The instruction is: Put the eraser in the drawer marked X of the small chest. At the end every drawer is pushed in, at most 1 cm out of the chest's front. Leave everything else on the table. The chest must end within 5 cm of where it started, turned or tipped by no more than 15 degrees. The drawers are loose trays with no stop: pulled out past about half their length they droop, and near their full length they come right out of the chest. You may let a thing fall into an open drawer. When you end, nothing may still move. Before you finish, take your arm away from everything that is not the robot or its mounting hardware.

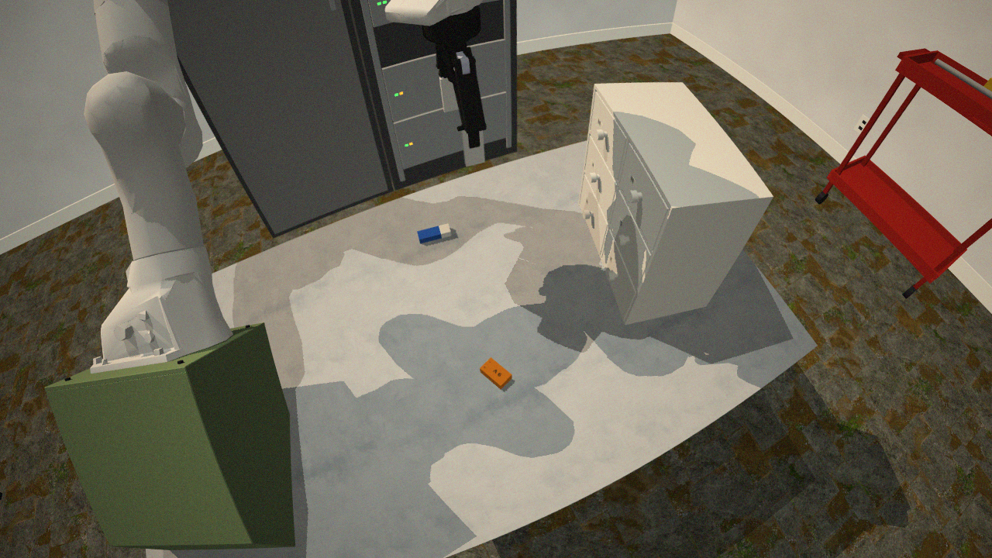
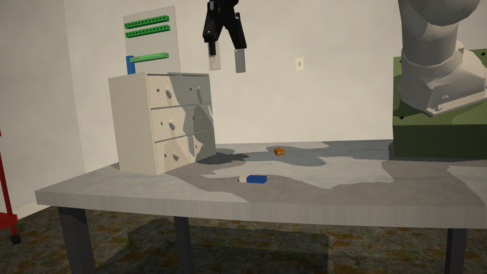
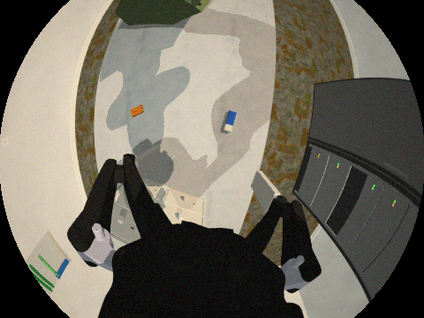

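The eraser (image 1: 433, 233) is a blue block with a white end, lying flat on the table; it also shows in the exterior view (image 2: 253, 179) and the wrist view (image 3: 229, 120). The small cream chest (image 1: 662, 193) stands at the table's far right with six knobbed drawers, all pushed in. The drawer marked X (image 2: 167, 123) is the middle one of the left column. My gripper (image 2: 227, 64) is open and empty, high above the table, beside the chest's front top edge; it also shows in the top view (image 1: 466, 139) and the wrist view (image 3: 194, 183).
An orange block (image 1: 495, 373) lies on the table toward the front. My green base pedestal (image 1: 173, 437) stands at the table's left. A dark server cabinet (image 1: 332, 90) stands behind the table, a red cart (image 1: 908, 173) to the right.
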Motion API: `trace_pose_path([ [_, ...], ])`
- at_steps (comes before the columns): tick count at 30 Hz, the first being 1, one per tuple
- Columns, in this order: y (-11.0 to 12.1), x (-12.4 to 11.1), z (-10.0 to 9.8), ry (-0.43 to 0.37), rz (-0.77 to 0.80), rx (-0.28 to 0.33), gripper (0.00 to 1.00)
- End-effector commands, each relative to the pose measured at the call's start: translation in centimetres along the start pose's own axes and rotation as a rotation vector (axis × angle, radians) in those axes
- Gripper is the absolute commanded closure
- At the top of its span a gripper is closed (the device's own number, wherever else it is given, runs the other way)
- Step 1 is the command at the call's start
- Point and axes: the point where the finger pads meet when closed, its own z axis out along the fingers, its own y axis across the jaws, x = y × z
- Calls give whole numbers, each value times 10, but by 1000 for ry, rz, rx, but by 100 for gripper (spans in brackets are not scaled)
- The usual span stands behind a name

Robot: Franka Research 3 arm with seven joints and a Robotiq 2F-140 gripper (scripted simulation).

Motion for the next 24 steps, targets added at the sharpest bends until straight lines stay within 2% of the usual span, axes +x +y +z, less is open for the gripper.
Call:
trace_pose_path([
  [1,-1,1,0,6,81,5,0],
  [24,-1,1,0,6,117,5,0],
])
